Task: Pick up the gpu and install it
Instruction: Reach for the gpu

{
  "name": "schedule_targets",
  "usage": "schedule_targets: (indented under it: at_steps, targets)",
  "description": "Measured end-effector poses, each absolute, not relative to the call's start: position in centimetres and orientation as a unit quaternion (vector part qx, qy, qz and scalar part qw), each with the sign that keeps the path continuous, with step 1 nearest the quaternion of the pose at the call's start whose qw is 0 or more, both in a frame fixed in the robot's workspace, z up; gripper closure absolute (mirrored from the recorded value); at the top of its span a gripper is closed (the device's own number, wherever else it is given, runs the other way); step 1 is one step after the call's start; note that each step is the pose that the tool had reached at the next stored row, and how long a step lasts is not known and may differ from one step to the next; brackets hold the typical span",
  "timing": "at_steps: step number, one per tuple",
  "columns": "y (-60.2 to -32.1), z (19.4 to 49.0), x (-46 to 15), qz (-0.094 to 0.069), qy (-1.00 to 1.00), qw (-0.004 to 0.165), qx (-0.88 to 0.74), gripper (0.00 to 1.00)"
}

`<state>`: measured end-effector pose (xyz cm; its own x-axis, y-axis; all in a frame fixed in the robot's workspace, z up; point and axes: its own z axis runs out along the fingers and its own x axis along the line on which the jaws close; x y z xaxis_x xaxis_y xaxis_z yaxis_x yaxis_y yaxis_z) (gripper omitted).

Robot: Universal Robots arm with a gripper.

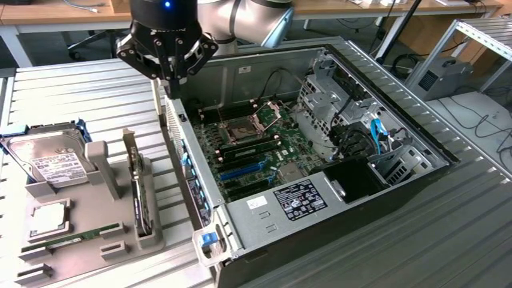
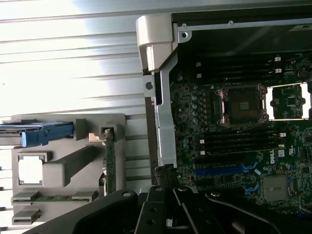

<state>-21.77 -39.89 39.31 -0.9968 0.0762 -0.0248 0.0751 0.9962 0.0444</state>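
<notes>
The gpu point(image 1: 141, 195) stands on its edge in a slot of the grey holder point(image 1: 88, 240) on the exterior view's left, its silver bracket point(image 1: 128, 150) pointing up. In the wrist view the gpu point(image 2: 110, 163) is a thin green edge in that holder. My gripper point(image 1: 170, 90) hangs above the rear wall of the open computer case point(image 1: 240, 231), up and to the right of the gpu and apart from it. Its fingers are shut with nothing between them. In the wrist view the gripper point(image 2: 165, 178) is over the case's rear edge.
Inside the case lie the motherboard point(image 1: 256, 150) with its open CPU socket point(image 1: 240, 130) and blue expansion slots point(image 1: 240, 171). The holder also carries a hard drive point(image 1: 48, 159), a CPU point(image 1: 48, 219) and a RAM stick point(image 1: 72, 237). Ribbed metal table point(image 1: 88, 96) surrounds everything.
</notes>
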Motion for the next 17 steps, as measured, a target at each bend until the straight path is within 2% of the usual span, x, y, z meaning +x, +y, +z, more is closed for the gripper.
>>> schedule_targets:
  at_steps: [17]
  targets:
    - [-39.9, 39.31, -22.42, 0.022, 0.999, 0.013, 0.038, 0.89]
